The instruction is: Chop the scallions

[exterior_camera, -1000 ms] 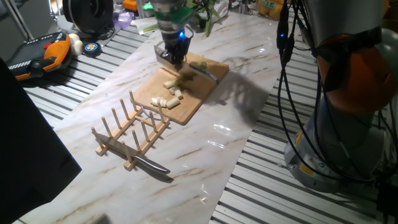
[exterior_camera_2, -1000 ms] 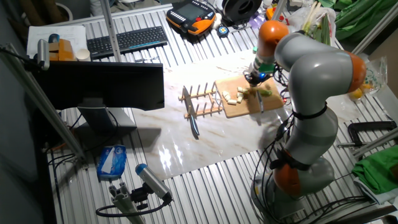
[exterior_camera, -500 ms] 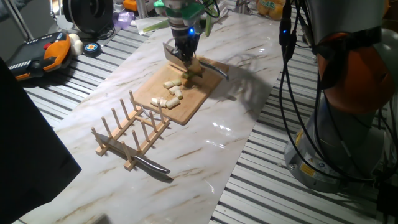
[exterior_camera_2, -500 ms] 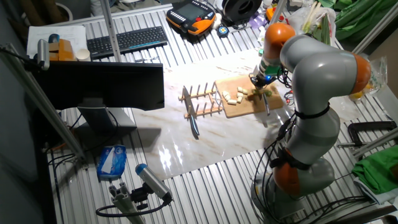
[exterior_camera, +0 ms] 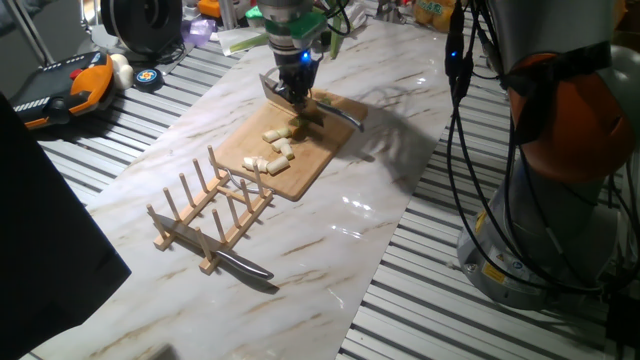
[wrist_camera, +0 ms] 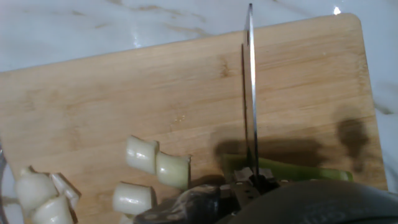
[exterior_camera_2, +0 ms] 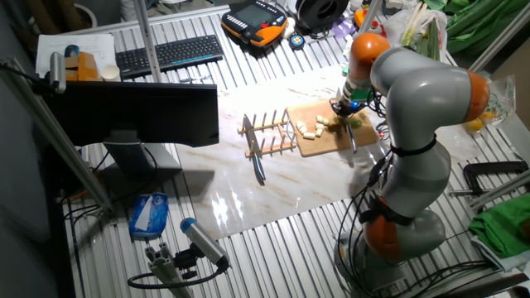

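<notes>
The hand pinches a knife by the top of its blade, edge-down over the cutting board on the bench. The remaining scallion stalk lies across the board under the blade; cut scallion pieces sit just beside it. To cut well, I'd press straight down, square to the stalk, until the edge meets wood. The fingers themselves are cut off below the hand view, and whether the blade already touches the stalk is unclear
</notes>
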Available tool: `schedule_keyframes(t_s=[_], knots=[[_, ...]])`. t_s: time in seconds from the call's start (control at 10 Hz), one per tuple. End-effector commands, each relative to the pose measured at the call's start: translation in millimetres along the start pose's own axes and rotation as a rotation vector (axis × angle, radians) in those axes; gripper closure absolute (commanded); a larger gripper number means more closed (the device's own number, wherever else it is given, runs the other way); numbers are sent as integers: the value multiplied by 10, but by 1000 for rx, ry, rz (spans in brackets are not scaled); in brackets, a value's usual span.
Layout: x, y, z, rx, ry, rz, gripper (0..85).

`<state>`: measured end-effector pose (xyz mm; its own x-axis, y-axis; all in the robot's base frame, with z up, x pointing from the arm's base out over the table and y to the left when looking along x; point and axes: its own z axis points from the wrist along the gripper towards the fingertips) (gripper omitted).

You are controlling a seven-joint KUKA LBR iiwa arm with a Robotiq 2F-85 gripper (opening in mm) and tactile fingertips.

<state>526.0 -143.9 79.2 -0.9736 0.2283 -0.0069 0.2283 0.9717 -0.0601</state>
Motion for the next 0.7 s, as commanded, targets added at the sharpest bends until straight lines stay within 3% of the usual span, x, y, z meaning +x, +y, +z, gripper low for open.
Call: schedule_keyframes(t_s=[0.0,0.6], knots=[[7,-8,13,-1,2,-1,843],[-6,-74,90,-3,2,5,843]])
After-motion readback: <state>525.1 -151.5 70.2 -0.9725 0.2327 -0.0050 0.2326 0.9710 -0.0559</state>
